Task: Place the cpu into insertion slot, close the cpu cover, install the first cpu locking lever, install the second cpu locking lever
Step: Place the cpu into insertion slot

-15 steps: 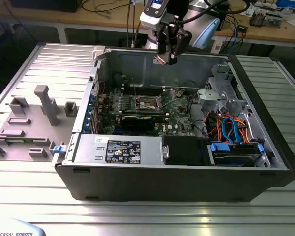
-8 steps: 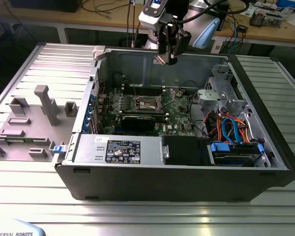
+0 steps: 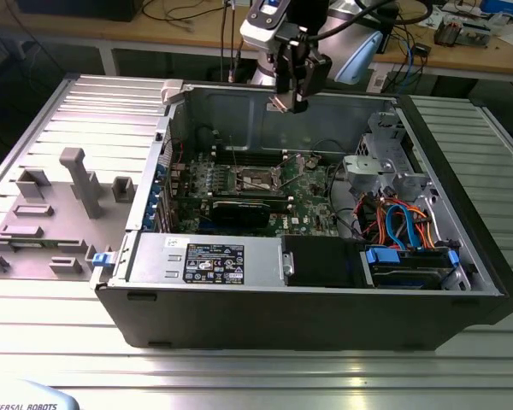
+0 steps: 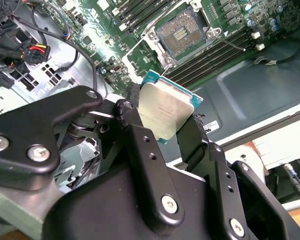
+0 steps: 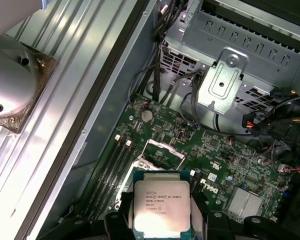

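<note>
Silver-grey cpu (image 4: 166, 114): we see it gripped by two edges in the hand (image 3: 291, 101), above the open case (image 3: 239, 325).
Insertion slot (image 4: 182, 34): we find it uncovered and empty, well apart from the cpu.

The cpu (image 5: 161, 207) has a smooth, satin silver-grey metal top and a blue-green edge. The fingers (image 4: 140, 145) are matt black. The slot (image 4: 182, 34) has a shiny silvery metal surround on a glossy green board (image 5: 225, 155). The case (image 3: 239, 115) is dull grey sheet metal. The tabletop (image 3: 325, 376) is ribbed, gleaming metal.
</note>
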Robot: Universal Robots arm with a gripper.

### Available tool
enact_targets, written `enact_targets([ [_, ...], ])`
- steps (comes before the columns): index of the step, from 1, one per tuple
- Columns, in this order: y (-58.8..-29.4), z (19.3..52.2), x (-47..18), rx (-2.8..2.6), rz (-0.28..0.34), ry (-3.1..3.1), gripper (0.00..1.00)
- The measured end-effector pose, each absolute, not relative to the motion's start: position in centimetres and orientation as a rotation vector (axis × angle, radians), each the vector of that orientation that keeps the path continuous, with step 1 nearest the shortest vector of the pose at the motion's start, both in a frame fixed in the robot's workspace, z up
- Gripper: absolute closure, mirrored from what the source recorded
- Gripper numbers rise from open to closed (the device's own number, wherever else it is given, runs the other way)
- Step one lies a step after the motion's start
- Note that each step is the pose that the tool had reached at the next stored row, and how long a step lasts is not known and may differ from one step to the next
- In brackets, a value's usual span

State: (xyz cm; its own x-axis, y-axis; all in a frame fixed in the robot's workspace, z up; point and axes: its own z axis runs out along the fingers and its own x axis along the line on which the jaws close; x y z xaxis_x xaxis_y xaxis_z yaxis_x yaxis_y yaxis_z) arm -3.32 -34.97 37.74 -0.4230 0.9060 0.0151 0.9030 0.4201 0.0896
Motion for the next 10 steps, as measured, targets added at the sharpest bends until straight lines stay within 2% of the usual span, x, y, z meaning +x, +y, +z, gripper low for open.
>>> enact_targets([
  [10, -34.97, 37.70, -3.32, 1.884, 0.125, 2.457, 0.46],
])
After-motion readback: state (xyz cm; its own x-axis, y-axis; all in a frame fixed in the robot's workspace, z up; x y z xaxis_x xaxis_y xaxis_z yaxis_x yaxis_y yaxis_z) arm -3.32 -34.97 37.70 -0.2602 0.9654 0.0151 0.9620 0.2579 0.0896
